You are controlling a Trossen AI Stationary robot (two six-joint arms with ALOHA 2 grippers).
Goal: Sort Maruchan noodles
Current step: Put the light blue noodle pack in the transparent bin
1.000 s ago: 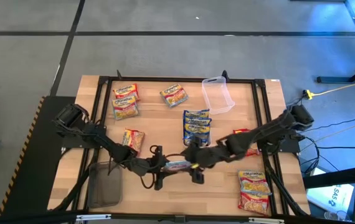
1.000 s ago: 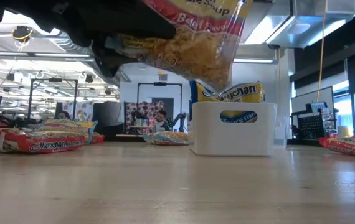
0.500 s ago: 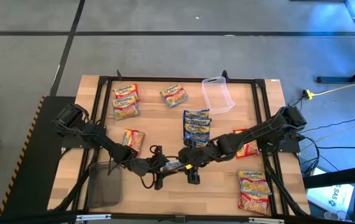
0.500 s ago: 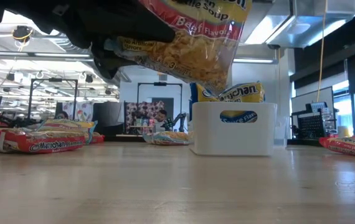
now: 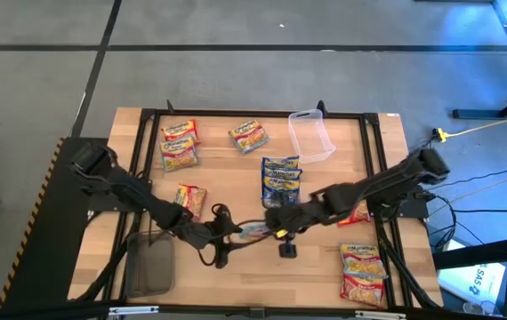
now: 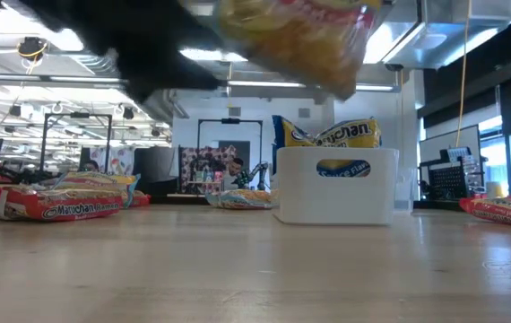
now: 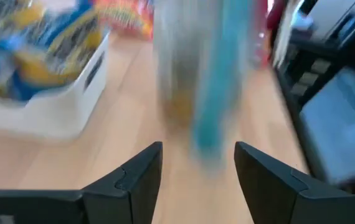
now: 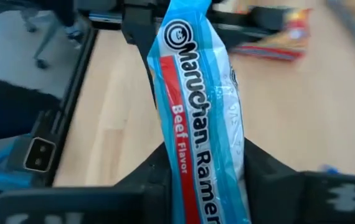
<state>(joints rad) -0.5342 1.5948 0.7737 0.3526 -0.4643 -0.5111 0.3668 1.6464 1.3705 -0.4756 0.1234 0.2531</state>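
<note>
A Maruchan packet (image 8: 196, 106), blue-edged with a red stripe, hangs above the table's near middle (image 5: 255, 231), with my right gripper (image 8: 205, 158) shut on it. My left gripper (image 7: 199, 149) stands open just left of it (image 5: 225, 235), with nothing between its fingers. In the low view the packet (image 6: 300, 36) shows blurred, high above the tabletop. Blue packets stand in a white tray (image 5: 280, 203). More packets lie flat at the far left (image 5: 179, 142), far middle (image 5: 249, 135), left (image 5: 190, 200) and near right (image 5: 363, 271). My right gripper pinches the packet between its two fingers (image 8: 156, 171), one on each flat face (image 8: 193, 180), at its end toward the table's right. The fingers come slanting down from the right. The packet sticks out ahead of them on edge, lifted clear of the table.
A clear plastic tub (image 5: 311, 135) stands at the far right of middle. A dark mesh tray (image 5: 151, 262) lies at the near left. A red packet (image 5: 353, 206) lies under my right arm. A black frame borders the tabletop.
My right gripper has shut on the packet, and my left gripper has opened, let go of it and drawn back a little toward the table's left edge. The packet has moved only a little with my right gripper.
</note>
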